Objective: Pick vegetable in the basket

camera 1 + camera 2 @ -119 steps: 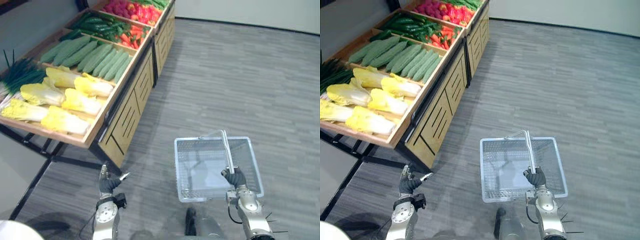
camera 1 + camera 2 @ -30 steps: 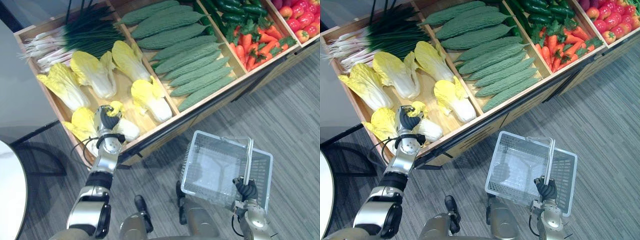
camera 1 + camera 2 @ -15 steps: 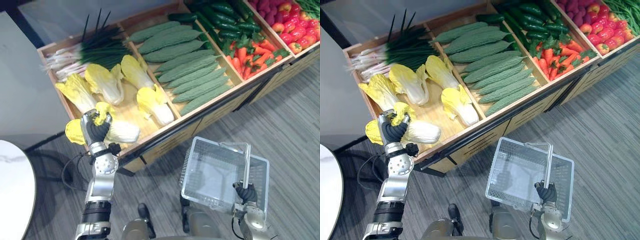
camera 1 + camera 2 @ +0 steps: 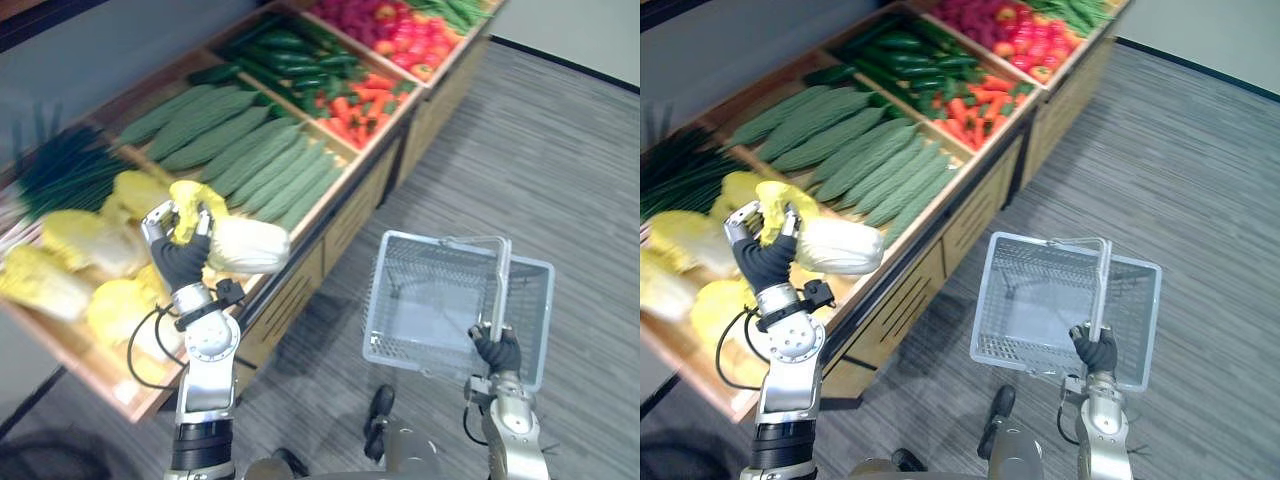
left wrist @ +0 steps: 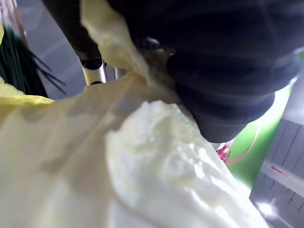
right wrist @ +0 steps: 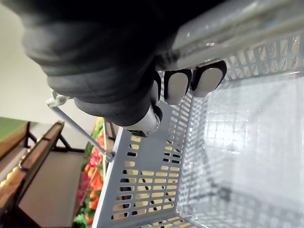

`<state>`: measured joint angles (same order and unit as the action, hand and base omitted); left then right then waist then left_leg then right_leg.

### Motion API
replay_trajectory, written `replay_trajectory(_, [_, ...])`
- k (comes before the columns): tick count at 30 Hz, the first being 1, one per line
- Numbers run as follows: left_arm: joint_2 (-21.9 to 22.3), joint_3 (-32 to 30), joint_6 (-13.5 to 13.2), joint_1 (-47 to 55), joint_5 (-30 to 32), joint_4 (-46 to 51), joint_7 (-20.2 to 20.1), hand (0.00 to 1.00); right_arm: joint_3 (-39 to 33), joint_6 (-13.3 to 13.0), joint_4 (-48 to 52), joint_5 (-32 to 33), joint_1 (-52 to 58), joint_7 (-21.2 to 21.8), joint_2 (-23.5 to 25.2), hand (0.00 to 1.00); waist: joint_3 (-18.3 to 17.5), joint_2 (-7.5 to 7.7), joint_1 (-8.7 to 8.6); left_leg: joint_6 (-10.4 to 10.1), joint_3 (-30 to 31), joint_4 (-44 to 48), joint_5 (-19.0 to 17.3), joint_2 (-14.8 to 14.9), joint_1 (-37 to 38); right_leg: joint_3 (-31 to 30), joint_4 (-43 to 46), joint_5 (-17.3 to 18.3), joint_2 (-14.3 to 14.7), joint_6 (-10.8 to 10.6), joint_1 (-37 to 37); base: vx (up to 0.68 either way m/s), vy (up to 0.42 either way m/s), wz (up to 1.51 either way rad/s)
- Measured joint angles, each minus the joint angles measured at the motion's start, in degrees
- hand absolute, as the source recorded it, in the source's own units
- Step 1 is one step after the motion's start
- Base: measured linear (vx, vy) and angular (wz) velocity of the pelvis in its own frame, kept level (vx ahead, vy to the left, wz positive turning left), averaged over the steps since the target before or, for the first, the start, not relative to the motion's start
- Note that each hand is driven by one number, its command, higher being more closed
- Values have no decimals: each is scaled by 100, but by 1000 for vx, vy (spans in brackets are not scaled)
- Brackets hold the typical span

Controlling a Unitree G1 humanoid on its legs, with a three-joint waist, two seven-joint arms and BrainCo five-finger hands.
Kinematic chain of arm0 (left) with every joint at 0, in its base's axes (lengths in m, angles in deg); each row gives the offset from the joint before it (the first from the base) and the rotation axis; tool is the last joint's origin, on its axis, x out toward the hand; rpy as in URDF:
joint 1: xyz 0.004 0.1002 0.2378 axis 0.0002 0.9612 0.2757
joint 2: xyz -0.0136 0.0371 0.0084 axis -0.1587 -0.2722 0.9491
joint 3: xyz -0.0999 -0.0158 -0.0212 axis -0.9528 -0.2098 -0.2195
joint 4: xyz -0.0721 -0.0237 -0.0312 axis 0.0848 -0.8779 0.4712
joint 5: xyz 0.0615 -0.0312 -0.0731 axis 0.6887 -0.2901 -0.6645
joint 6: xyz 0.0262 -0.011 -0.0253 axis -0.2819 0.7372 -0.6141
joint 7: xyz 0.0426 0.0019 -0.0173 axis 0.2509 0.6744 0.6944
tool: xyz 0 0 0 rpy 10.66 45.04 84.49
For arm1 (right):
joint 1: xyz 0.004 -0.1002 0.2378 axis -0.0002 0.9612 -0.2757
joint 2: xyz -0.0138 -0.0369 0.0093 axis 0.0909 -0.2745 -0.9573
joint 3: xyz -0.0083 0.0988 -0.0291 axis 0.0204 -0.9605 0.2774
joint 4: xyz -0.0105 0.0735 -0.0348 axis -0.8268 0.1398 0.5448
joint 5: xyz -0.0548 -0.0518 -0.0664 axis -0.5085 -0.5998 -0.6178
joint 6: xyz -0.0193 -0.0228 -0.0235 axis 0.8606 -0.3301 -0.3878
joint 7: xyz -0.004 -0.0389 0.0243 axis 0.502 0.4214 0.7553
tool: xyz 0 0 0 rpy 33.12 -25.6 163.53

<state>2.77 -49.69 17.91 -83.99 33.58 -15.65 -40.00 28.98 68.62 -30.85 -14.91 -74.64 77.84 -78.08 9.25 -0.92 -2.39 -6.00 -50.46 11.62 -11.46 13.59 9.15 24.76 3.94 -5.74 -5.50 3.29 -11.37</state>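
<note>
The left hand, clenched round the cabbage, has lifted it clear of the stand. The basket, its handle gripped by the right hand, waits empty at the cabbage's 4 o'clock.

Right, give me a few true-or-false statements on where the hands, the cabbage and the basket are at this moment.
1. The left hand is shut on a cabbage. True.
2. The cabbage lies in the basket. False: the left hand holds it up by the front edge of the produce stand, and the basket is empty.
3. The right hand is curled round the basket's handle. True.
4. The basket rests on the produce stand. False: it is held by its handle over the floor, beside the stand.
</note>
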Motion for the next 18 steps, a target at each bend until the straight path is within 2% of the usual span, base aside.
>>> replay_trajectory(1, [-4,96,-96,-8,-54,-34,-46,100,75,1,0,2,-30,13,-51,100,-21,-38,-2,-109,-104,286,-74,246,63,-179,-37,138,181,9,29,84,-117,-118])
replay_trajectory(3, [-57,259,-151,-7,-133,-151,-163,100,254,0,8,27,-86,89,-121,100,-35,-16,-13,-89,-55,1082,-77,649,61,-474,-87,196,419,78,116,103,-119,-104])
replay_trajectory(4, [-65,351,-174,-4,-173,-282,-183,100,396,1,9,86,-108,118,-199,100,-33,-34,-6,159,304,1771,-6,943,-51,-685,-122,237,592,142,237,131,-124,-98])
replay_trajectory(5, [-75,458,-182,-2,-254,-409,-251,100,566,5,73,182,-119,137,-269,100,-32,-33,6,511,1191,2515,129,1060,-391,-931,-130,300,710,224,355,140,-109,-100])
replay_trajectory(6, [-85,506,-185,2,-339,-469,-286,100,674,15,146,246,-123,165,-307,100,-33,-46,18,429,1689,2694,5,960,-552,-1056,-137,314,749,232,390,119,-50,-95])
replay_trajectory(7, [-113,613,-185,13,-394,-534,-317,100,783,27,272,322,-130,216,-329,100,-37,-55,20,282,2333,2755,-192,696,-772,-1219,-156,325,763,249,432,157,13,-95])
replay_trajectory(9, [-125,852,-207,69,-447,-674,-428,100,1070,28,562,585,-143,312,-419,100,-36,-53,21,320,3377,2368,-518,16,-1150,-1671,-213,298,770,303,590,171,43,-102])
replay_trajectory(12, [-147,1082,-210,67,-452,-971,-593,100,1331,27,702,977,-295,399,-431,100,-52,-73,45,317,4215,1427,-515,-573,-1354,-2145,-212,265,757,230,699,88,89,-98])
replay_trajectory(13, [-163,1229,-208,50,-449,-1117,-671,100,1390,26,714,1110,-363,433,-465,100,-103,-158,52,197,4412,926,-334,-675,-1397,-2341,-238,206,826,90,706,28,102,-90])
replay_trajectory(14, [-159,1312,-208,36,-449,-1180,-700,100,1429,26,733,1168,-363,471,-488,100,-149,-230,53,224,4415,721,-138,-655,-1414,-2392,-275,194,895,51,706,72,173,-101])
replay_trajectory(16, [-207,1648,-203,-147,-444,-1592,-800,100,1660,46,887,1359,-305,542,-456,100,-286,-137,14,385,4095,429,-52,-718,-1231,-2784,-529,48,828,-135,755,111,173,-75])
replay_trajectory(18, [-235,1787,-187,-353,-436,-1820,-885,100,1876,48,960,1466,-297,648,-479,100,-301,-65,-9,457,3871,159,29,-818,-1076,-2999,-622,-23,757,-206,745,73,122,-54])
